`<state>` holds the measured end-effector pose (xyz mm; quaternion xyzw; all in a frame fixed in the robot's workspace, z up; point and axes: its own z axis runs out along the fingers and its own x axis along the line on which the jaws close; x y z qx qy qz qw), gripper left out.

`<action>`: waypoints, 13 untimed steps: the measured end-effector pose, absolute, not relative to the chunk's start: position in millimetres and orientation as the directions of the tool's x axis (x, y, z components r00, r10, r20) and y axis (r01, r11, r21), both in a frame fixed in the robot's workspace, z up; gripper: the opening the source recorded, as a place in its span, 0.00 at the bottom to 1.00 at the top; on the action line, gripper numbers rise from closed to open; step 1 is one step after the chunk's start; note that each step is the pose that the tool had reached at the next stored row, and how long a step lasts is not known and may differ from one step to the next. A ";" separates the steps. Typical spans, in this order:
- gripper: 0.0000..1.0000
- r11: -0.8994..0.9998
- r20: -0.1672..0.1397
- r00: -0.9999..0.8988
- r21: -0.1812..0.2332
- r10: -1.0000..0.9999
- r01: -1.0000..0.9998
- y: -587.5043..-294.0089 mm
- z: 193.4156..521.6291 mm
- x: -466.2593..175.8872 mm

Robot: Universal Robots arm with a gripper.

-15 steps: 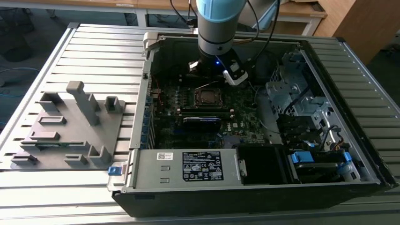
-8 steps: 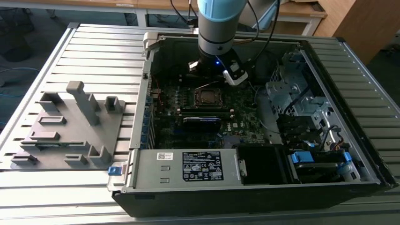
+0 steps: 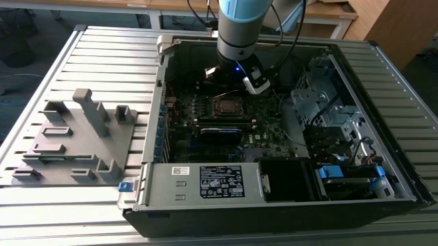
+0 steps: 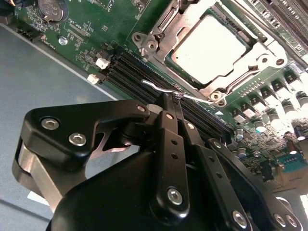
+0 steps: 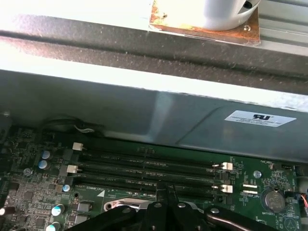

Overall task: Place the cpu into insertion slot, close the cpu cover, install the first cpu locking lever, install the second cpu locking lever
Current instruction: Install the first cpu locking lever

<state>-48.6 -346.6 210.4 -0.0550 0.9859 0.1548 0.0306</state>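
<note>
Looking into the open computer case [image 3: 274, 218] in the exterior view, you see the arm [image 3: 239, 31] reaching down over the motherboard, just behind the insertion slot [image 3: 226, 106], which sits near the middle of the green board.

In the second wrist view the cpu [image 4: 209, 45] already lies flat in the socket, its dull silver top showing through the square window of the cpu cover [image 4: 187, 67]. The cover lies down over the chip, framing it on all sides.

Your gripper [image 4: 172, 98] has its jaws brought fully together, with no gap between the black fingers. The tips meet a thin wire locking lever [image 4: 159, 87] that runs along the near edge of the socket, above the dark memory slots. Whether the wire is actually pinched between the tips or only touched by them, you cannot tell.

In the first wrist view the closed fingertips [image 5: 167, 192] sit just beside the memory slots [image 5: 144, 166], with a coin battery [image 5: 273, 199] off to one side.

A grey fixture plate [image 3: 75, 138] lies on the slatted table [image 3: 110, 46] at the exterior view's left, close beside the case.
</note>
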 end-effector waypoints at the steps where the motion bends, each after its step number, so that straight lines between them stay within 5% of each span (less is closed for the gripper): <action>1: 0.10 0.946 -0.077 -0.992 0.302 -0.099 -0.118 -346.5 210.4 -48.6; 6: 0.10 0.947 -0.037 -0.994 0.302 -0.100 -0.106 -345.9 209.8 -47.1; 13: 0.10 0.947 -0.035 -0.994 0.302 -0.100 -0.105 -345.9 209.7 -46.9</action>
